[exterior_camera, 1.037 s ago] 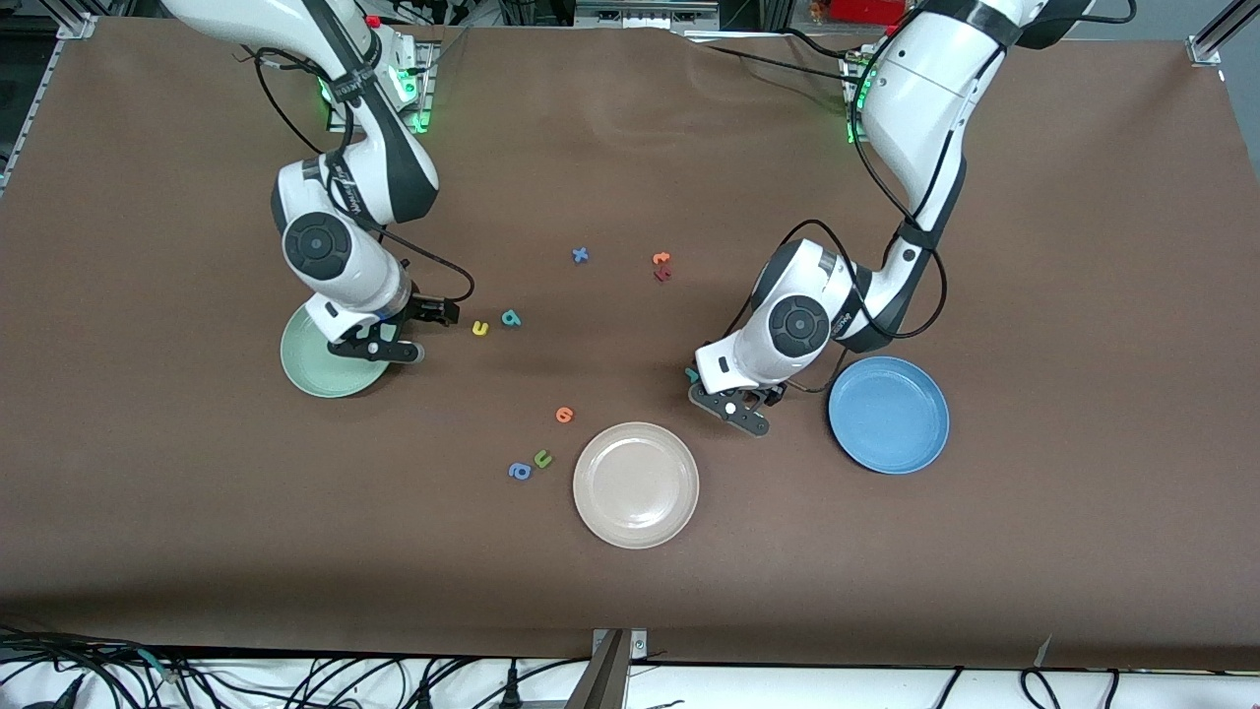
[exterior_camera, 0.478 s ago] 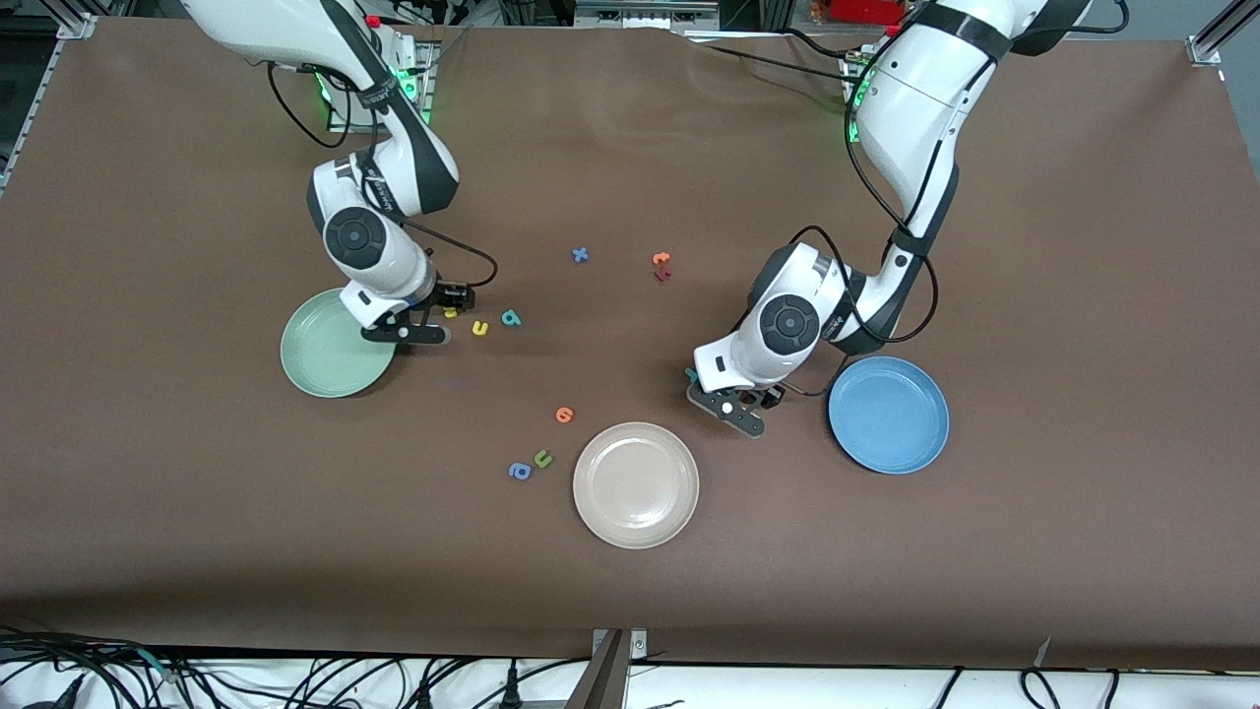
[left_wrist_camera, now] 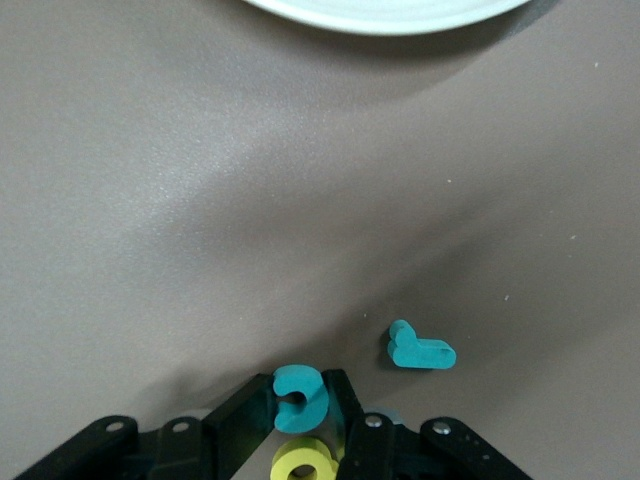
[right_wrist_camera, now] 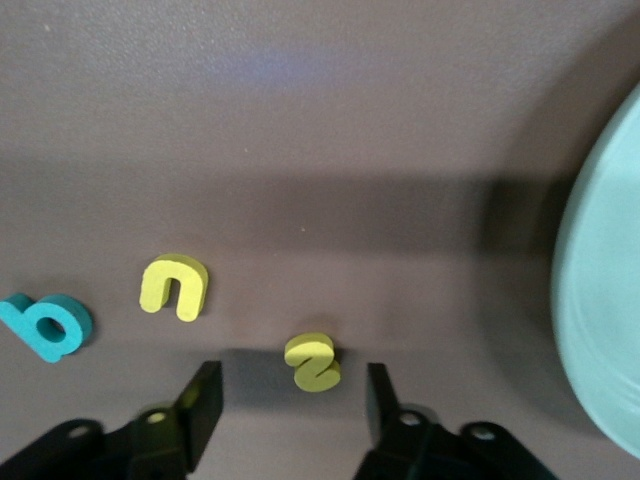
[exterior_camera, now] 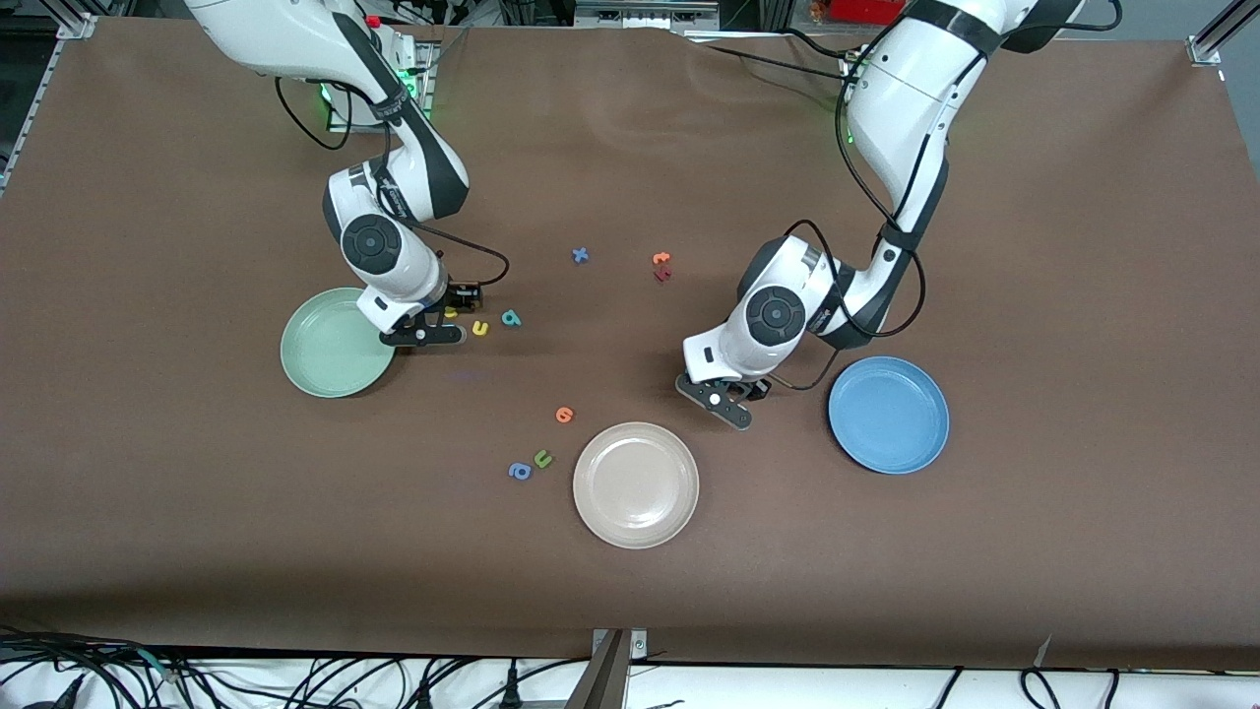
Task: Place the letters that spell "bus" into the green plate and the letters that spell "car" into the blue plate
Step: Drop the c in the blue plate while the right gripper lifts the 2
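Left claw (exterior_camera: 717,401) is down on the counter (exterior_camera: 1034,246), just beside the cream plate (exterior_camera: 636,484) and toward the left arm's end from it. Its fingers are pressed in on the teal "c" (left_wrist_camera: 300,398). The yellow "a" (left_wrist_camera: 303,462) sits right against that "c", and the teal "r" (left_wrist_camera: 420,350) lies loose close by.

The left arm folds steeply from its base, wrist low. The blue plate (exterior_camera: 889,415) lies toward the left arm's end from the cream plate.

Right claw (right_wrist_camera: 290,395) is low too, well toward the right arm's end from the cream plate. Its fingers are apart, astride the yellow "s" (right_wrist_camera: 312,362) without touching it. The yellow "u" (right_wrist_camera: 173,286) and teal "b" (right_wrist_camera: 45,324) line up alongside, with the green plate (exterior_camera: 335,343) next to the claw.

The lettering on the right forearm is too small to read.
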